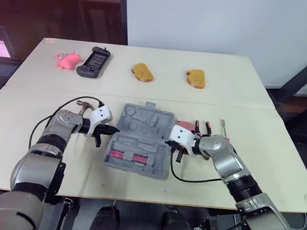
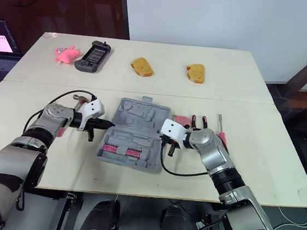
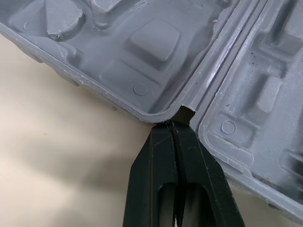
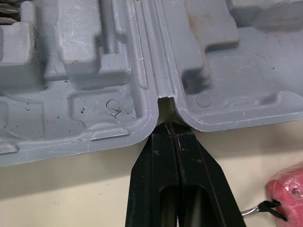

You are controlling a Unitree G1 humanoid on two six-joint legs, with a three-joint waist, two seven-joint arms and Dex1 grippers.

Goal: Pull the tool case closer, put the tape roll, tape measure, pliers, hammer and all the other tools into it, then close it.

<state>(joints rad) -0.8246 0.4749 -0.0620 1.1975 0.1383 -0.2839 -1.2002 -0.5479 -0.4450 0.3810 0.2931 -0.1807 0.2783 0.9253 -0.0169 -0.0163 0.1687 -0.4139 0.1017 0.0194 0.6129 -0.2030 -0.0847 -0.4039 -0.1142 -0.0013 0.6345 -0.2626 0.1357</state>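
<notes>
The tool case point(image 1: 140, 141) lies wide open and flat on the table point(image 1: 280, 161), right between my two grippers. It is grey plastic with bumpy shapes inside. A row of small pink and red bits sits in the half nearer to me, and the other slots look bare.

My left gripper point(image 3: 180, 118) has its fingers pressed together, with the tips poking into the little notch at one end of the hinge. My right gripper point(image 4: 169, 125) is squeezed together too, at the notch on the other end. Neither one holds anything.

I think I am on the first job, dragging the case nearer. None of the big tools is packed yet, and the lid is not closed.

Just past my right gripper, on the side away from the case, lie a red thing point(image 1: 184, 126), the pliers point(image 1: 201, 126) and a screwdriver point(image 1: 224, 128). Beside my left wrist lies a tool with a metal head point(image 1: 82, 105), maybe the hammer.
</notes>
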